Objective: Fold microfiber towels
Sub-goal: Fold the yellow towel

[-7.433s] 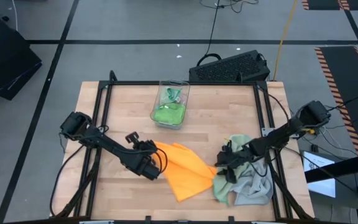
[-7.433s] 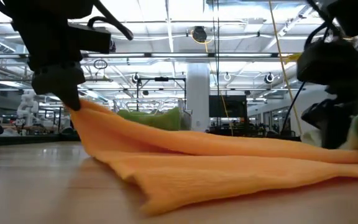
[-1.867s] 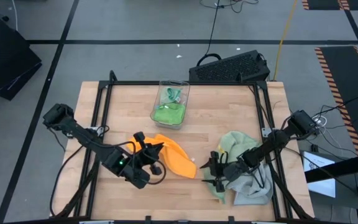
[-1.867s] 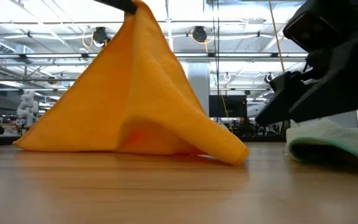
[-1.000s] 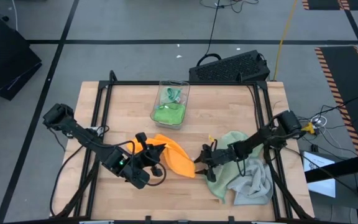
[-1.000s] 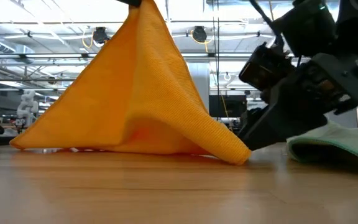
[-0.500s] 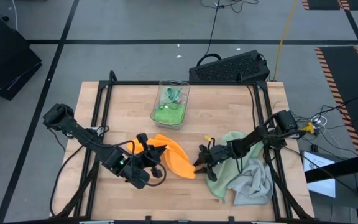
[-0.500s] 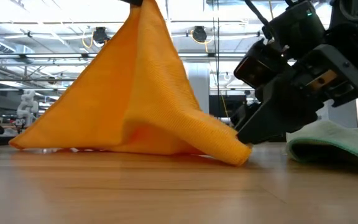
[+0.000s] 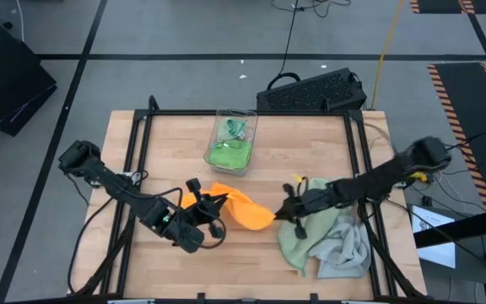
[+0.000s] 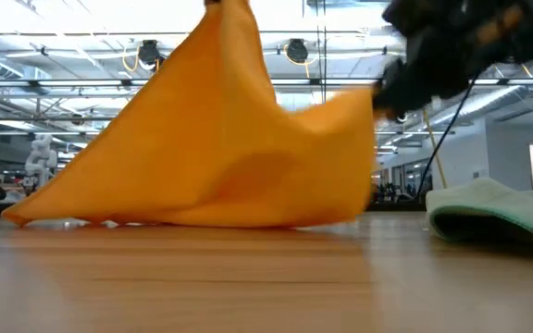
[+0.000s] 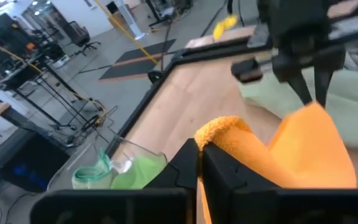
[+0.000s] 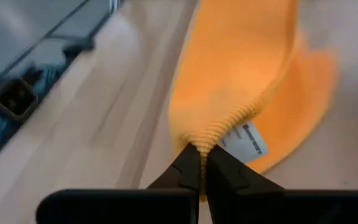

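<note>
The soft orange microfiber towel (image 9: 236, 208) hangs near the middle of the wooden counter (image 9: 310, 143), held up at two corners. The left tool (image 9: 202, 203) is pinched shut on one corner, the right tool (image 9: 287, 210) clamped on the opposite corner. A sage green towel (image 9: 298, 236) and what seems a light grey towel (image 9: 344, 253) lie heaped beside the right arm.
</note>
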Available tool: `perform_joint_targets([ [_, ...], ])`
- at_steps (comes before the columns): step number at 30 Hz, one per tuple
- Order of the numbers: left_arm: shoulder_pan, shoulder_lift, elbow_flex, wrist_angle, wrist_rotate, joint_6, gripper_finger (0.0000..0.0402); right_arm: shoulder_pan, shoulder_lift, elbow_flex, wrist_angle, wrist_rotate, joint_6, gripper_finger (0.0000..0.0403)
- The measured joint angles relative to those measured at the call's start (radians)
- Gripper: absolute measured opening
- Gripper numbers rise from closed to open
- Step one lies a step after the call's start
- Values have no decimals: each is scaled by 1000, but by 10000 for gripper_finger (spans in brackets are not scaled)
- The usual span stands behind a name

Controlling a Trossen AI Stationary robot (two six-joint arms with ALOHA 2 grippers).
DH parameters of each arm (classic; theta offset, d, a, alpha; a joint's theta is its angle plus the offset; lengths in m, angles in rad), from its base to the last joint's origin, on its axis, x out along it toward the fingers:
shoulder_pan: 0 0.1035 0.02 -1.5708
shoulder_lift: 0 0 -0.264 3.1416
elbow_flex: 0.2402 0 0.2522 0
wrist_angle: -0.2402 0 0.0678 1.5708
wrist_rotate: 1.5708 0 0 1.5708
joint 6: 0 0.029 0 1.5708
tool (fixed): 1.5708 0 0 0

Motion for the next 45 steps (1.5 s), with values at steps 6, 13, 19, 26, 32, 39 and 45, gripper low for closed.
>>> perform_joint_targets([
  [6, 76, 0, 0, 219, 18, 198, 5, -22, -287, 0, -53, 80, -106, 3],
  [13, 106, -50, -1, 489, 50, 494, 15, -95, -508, 13, -100, 48, -192, 3],
  [19, 120, -152, -1, 469, 59, 497, 11, -178, -537, 82, -183, -39, -185, 2],
  [26, 119, -249, -1, 294, 61, 367, 8, -269, -497, 142, -270, -134, -166, 3],
  [32, 115, -269, 0, 138, 66, 257, 16, -325, -456, 143, -236, -159, -154, 3],
  [39, 124, -269, 0, 119, 30, 249, 7, -358, -406, 143, 62, -164, -156, 3],
  [45, 98, -269, 0, 302, 137, 435, 9, -374, -403, 202, 119, -308, -101, 3],
])
